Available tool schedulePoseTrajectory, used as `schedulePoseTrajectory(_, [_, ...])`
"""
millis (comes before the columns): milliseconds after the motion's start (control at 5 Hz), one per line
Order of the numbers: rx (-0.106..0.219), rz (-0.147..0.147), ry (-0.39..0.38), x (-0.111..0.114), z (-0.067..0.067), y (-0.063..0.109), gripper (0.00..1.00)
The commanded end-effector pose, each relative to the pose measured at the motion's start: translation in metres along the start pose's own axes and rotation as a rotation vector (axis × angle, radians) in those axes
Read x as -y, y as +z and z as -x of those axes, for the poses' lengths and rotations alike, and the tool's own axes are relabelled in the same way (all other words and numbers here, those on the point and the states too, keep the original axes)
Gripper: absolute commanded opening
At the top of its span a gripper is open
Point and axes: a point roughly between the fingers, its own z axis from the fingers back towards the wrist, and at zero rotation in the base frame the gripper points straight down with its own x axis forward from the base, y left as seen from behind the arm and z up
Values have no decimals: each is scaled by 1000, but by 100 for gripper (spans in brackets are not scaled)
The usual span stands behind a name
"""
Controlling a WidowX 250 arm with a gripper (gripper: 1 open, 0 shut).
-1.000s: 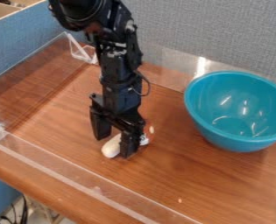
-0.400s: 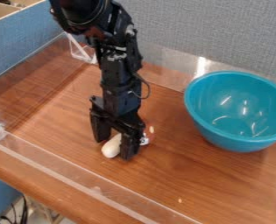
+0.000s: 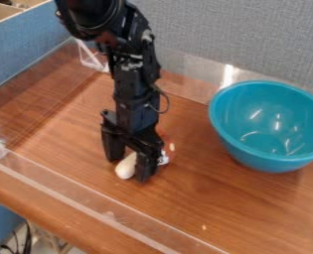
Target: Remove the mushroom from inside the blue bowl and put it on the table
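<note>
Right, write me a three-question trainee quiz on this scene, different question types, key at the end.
1. True or false: the mushroom lies inside the blue bowl.
2. Multiple choice: where is the gripper?
A. Over the bowl
B. Low over the table, fingers either side of the mushroom
C. Raised clear of the table
3. Fill in: the bowl stands to the ____ of the arm in the picture.

Key
1. False: the bowl looks empty, and the mushroom lies on the table.
2. B
3. right
</note>
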Motion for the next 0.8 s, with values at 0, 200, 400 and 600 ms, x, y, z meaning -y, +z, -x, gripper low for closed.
schedulePoseTrajectory(0, [31,-14,25,-5,-1,8,100])
schedulePoseTrajectory(200, [30,-16,28,-6,-1,7,100])
schedulePoseTrajectory(400, [30,-18,30,-6,-1,6,100])
schedulePoseTrajectory(600, [30,-21,32,-6,-1,5,0])
